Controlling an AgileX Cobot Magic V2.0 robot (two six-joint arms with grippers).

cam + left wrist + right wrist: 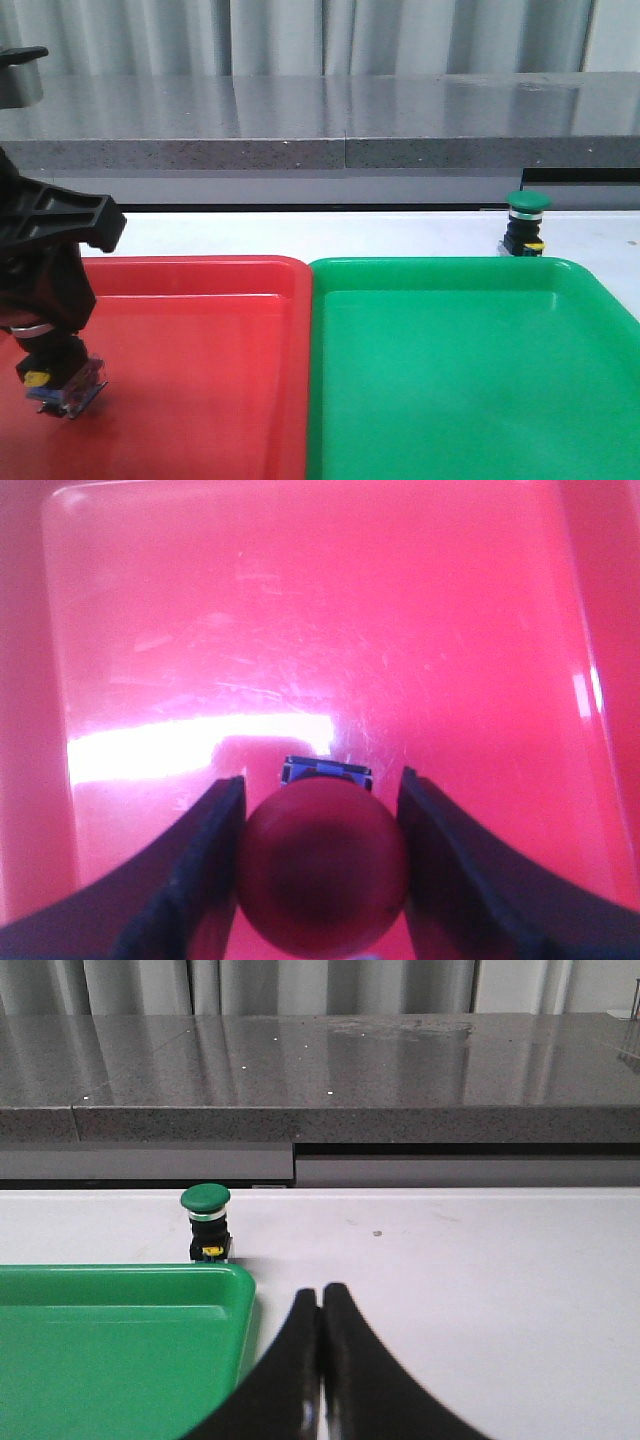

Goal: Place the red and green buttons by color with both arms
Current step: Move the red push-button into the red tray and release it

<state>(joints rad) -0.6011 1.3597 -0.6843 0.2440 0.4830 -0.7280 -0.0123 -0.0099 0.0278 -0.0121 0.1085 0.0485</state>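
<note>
My left gripper (45, 350) hangs low over the left part of the red tray (200, 266), opening around the red button. In the front view only the button's black body, yellow tab and clear base (62, 388) show below the fingers, at or just above the tray floor. In the left wrist view the red button's cap (322, 865) sits between the two fingers of my left gripper (320, 778). The green button (527, 222) stands upright on the white table just behind the green tray's (440, 266) far right corner. My right gripper (322, 1292) is shut and empty, on the near right of the green button (206, 1220).
The red and green trays lie side by side and touch in the middle. The green tray's corner (235, 1278) lies just left of my right gripper. A grey stone ledge (340, 120) runs along the back of the white table (480, 1260).
</note>
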